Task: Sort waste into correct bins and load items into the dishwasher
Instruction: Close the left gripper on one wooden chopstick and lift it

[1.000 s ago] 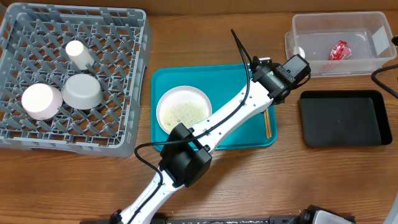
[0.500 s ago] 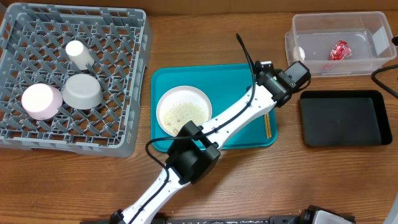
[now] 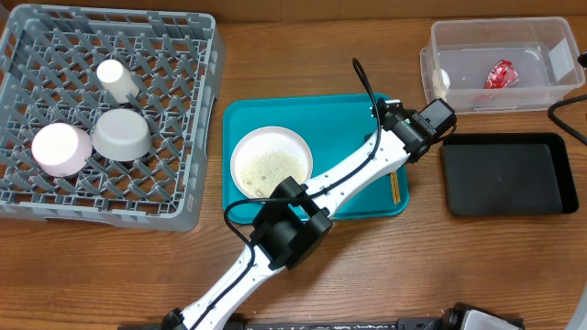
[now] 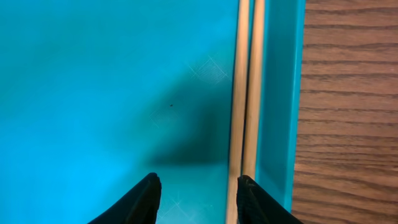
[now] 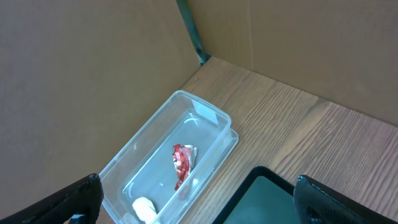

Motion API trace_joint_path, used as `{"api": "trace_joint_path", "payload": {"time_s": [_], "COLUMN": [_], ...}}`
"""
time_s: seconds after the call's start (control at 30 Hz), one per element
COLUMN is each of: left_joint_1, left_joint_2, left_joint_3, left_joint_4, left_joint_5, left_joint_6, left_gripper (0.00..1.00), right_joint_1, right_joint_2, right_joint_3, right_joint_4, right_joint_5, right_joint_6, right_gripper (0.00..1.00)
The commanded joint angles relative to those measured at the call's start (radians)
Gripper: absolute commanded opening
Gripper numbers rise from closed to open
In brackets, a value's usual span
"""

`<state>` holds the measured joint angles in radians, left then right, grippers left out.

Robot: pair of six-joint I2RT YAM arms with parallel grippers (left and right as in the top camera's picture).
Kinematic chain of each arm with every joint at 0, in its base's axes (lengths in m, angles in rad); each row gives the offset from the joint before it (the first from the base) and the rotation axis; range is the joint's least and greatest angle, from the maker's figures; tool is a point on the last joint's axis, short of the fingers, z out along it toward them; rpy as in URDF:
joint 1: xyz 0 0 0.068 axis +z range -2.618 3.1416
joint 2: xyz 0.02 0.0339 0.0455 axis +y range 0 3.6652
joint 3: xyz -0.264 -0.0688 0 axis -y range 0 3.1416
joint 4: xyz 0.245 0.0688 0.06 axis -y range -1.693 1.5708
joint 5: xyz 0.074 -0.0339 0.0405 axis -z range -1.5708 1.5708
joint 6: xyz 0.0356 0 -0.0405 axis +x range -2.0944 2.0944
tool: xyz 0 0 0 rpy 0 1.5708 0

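My left gripper (image 4: 199, 180) hangs low over the right side of the teal tray (image 4: 93, 74), jaws apart. Its right finger (image 4: 252, 199) sits over the wooden chopsticks (image 4: 247, 87), which lie along the tray's right wall. On the tray the white plate (image 3: 271, 163) holds rice-like scraps. From overhead the left gripper (image 3: 410, 137) covers the chopsticks' (image 3: 395, 186) far end. My right gripper (image 5: 198, 186) is open, high up to the right of the clear tub (image 5: 208, 115), with the red wrapper (image 5: 183, 162) and white tissue (image 5: 144, 208) inside.
The black tray (image 3: 507, 174) lies just right of the teal tray (image 3: 348, 115), below the clear tub (image 3: 541, 92). The grey dish rack (image 3: 197, 119) at far left holds a pink bowl (image 3: 60, 148), a grey-blue bowl (image 3: 121, 135) and a white cup (image 3: 116, 80).
The left arm has lowered its gripper at the teal tray's right edge. Nothing else has moved.
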<state>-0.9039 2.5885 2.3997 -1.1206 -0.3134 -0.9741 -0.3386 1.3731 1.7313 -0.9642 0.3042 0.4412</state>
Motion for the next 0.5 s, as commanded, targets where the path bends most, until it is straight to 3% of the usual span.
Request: {"api": "trace_joint_path", "payload": {"time_s": [0.0,0.47], "left_joint_1": [-0.008,-0.011], "left_joint_2": [0.039,0.041], "left_joint_3": [0.004,0.004], "left_joint_4": [0.005,0.019], "left_joint_5": [0.018,0.017], "left_joint_6": [-0.017,-0.017], "left_gripper": [0.42,0.42], "right_joint_1": [0.001,0.001], "right_joint_2": [-0.002,-0.002], "right_joint_3": [-0.003,-0.003], "right_joint_4": [0.004,0.004], "right_joint_5": [0.016,0.016], "right_joint_6": [0.005,0.005], "right_gripper": [1.0,1.0]}}
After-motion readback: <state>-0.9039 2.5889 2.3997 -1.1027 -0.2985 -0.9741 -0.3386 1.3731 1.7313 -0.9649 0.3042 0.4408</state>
